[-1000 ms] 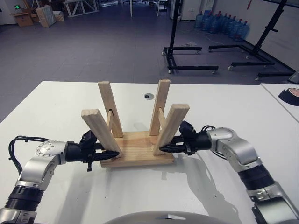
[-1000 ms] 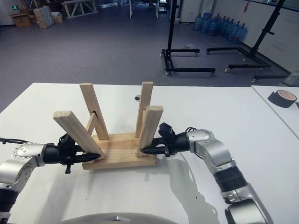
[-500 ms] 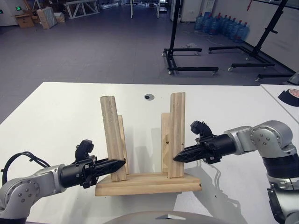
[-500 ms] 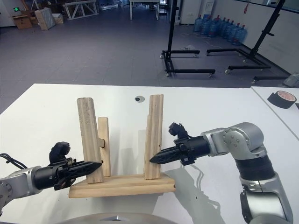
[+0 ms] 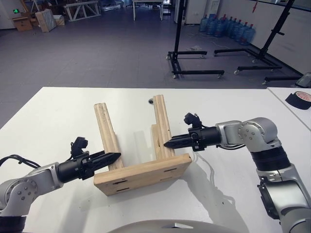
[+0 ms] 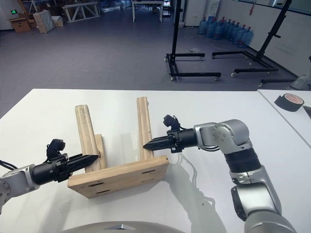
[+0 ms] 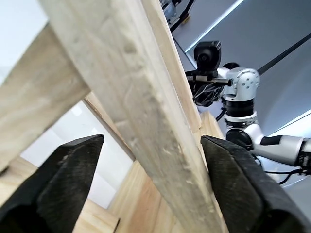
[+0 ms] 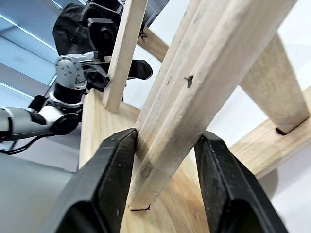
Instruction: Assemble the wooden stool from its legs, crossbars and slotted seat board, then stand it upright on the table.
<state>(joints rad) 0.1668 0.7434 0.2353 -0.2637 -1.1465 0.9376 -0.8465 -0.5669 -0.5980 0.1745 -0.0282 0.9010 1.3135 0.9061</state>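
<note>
1. nearest me, the stool (image 5: 146,172) is tipped over on the white worktop (image 5: 53,111). its seat board (image 5: 121,180) shows me its slotted face, and the legs point away and upward. i cannot tell whether the board's lower edge touches the worktop.
2. just behind the board on my left, my left pincer (image 5: 115,156) is released. its fingers (image 7: 63,184) straddle the left leg (image 5: 104,128), one against the wood and the other standing off with a gap.
3. a little farther back on my right, my right pincer (image 5: 167,144) is clenched on the right leg (image 5: 162,121), near where the leg meets the board. both fingers (image 8: 109,184) press the wood.
4. a crossbar (image 7: 34,111) runs off behind the left leg.
5. farther to the right, a black tape roll (image 5: 297,98) lies on a neighbouring table (image 5: 303,114).
6. beyond the worktop, black wheeled stands (image 5: 197,73) sit on the grey floor, with water bottles (image 5: 228,30) behind them.
</note>
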